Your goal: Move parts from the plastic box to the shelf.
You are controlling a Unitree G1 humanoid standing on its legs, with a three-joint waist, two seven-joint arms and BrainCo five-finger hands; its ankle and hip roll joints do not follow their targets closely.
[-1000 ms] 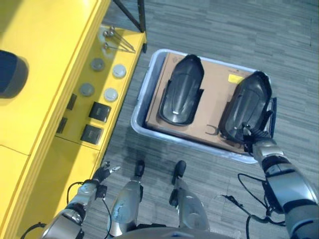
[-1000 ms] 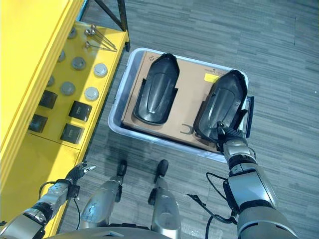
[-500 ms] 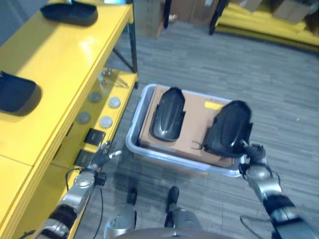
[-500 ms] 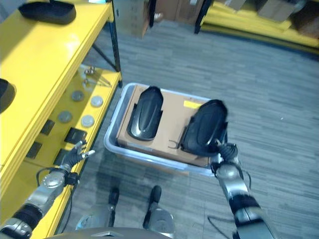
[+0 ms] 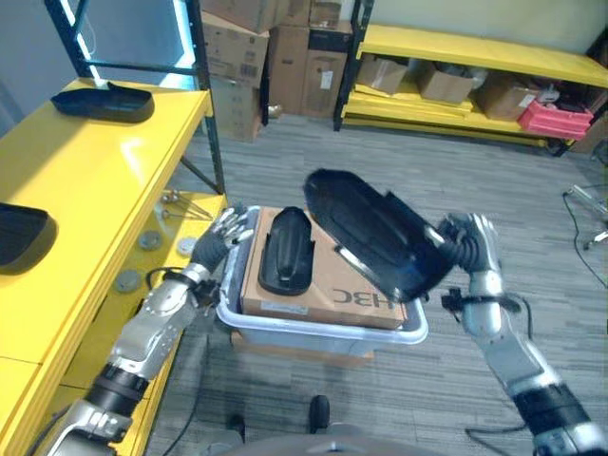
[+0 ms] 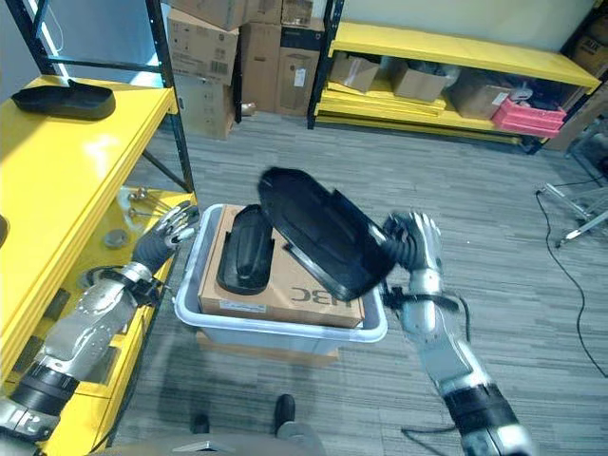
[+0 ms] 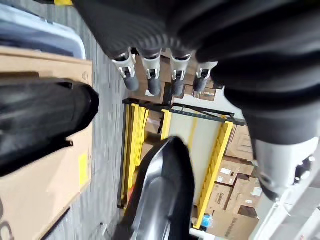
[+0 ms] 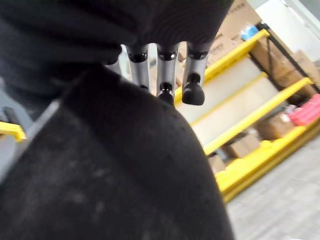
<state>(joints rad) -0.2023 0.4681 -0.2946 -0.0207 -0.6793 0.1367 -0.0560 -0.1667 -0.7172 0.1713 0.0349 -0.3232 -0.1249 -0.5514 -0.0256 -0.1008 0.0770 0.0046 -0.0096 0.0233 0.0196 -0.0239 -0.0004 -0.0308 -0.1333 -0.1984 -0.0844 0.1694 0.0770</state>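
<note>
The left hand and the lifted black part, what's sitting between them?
In the left eye view, the second black part lies on the cardboard between the left hand and the lifted black part.

My right hand [image 5: 472,249] grips a black part [image 5: 366,233], held tilted above the box [image 5: 323,328]; the part spans the space over the box's right half and blocks passage there. A second part [image 5: 285,250] lies on cardboard [image 5: 328,285] in the left half, open from above. My left hand [image 5: 223,231], fingers straight, sits between the box's left rim and the yellow shelf [image 5: 104,171]. The shelf's top has bare room between two dark parts [image 5: 104,100] [image 5: 21,236]. A black upright post [image 5: 204,90] stands at the shelf's far corner. The floor [image 5: 532,237] right of the box is open.
</note>
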